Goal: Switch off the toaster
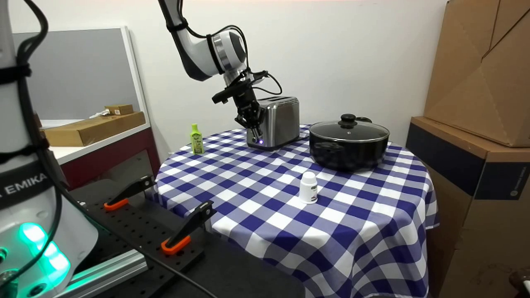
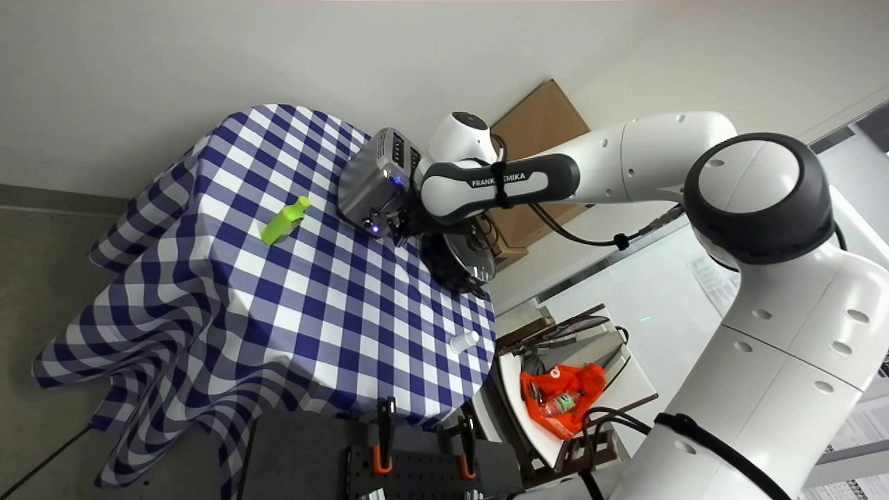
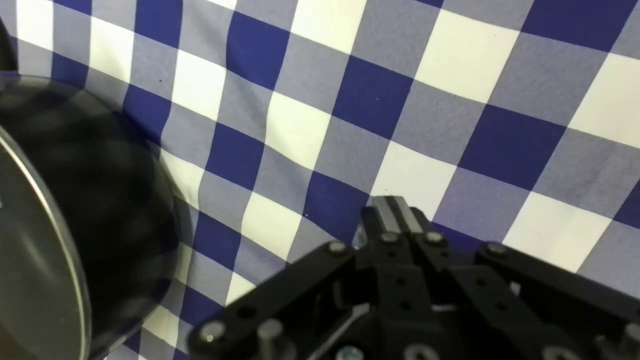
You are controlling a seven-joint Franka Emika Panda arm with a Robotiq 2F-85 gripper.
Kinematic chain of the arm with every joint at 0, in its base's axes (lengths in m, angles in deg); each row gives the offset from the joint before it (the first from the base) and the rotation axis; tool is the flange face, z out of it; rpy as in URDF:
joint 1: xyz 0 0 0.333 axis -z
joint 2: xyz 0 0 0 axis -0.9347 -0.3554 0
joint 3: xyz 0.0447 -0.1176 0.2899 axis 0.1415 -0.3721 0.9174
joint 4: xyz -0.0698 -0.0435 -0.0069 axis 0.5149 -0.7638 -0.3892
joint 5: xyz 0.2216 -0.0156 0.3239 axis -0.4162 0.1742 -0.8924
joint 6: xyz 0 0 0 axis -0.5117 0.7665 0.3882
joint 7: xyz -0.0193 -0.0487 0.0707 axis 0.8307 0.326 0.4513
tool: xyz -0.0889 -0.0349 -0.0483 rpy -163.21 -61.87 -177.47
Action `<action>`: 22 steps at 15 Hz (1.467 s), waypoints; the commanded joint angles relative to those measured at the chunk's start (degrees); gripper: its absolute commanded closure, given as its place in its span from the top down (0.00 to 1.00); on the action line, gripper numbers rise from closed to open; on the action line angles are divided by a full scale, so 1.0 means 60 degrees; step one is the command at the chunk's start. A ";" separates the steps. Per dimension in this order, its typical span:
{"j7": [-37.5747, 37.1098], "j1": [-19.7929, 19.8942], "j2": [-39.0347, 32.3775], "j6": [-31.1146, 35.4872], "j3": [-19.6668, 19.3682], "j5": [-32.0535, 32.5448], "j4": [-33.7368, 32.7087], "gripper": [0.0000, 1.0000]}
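The silver toaster (image 1: 285, 120) stands on the checked tablecloth towards the back; it also shows in an exterior view (image 2: 362, 182), partly covered by the arm. A purple-lit spot (image 1: 261, 142) glows low on its end panel; blue and purple lights (image 2: 375, 228) show there too. My gripper (image 1: 257, 135) points down at the front of that end panel, its tips close to the lit spot; I cannot tell if they touch. In the wrist view the fingertips (image 3: 395, 206) are together with nothing seen between them. The toaster's panel is not clearly visible there.
A black lidded pot (image 1: 350, 145) stands beside the toaster and fills the left of the wrist view (image 3: 100, 210). A green bottle (image 1: 197, 140) and a white bottle (image 1: 308, 188) stand on the tablecloth (image 2: 292, 312). Cardboard boxes (image 1: 476, 70) stand beyond the table.
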 commanded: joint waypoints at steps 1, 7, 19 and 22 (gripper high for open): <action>-0.0180 -0.0367 -0.0538 0.0293 -0.0265 -0.0110 -0.0451 0.00; -0.0108 -0.0632 -0.0998 0.0658 -0.0449 -0.0123 -0.0815 0.00; 0.0009 -0.0885 -0.1191 0.1640 -0.0804 -0.0136 -0.0859 0.00; 0.0062 -0.0907 -0.1174 0.1773 -0.0843 -0.0160 -0.0786 0.00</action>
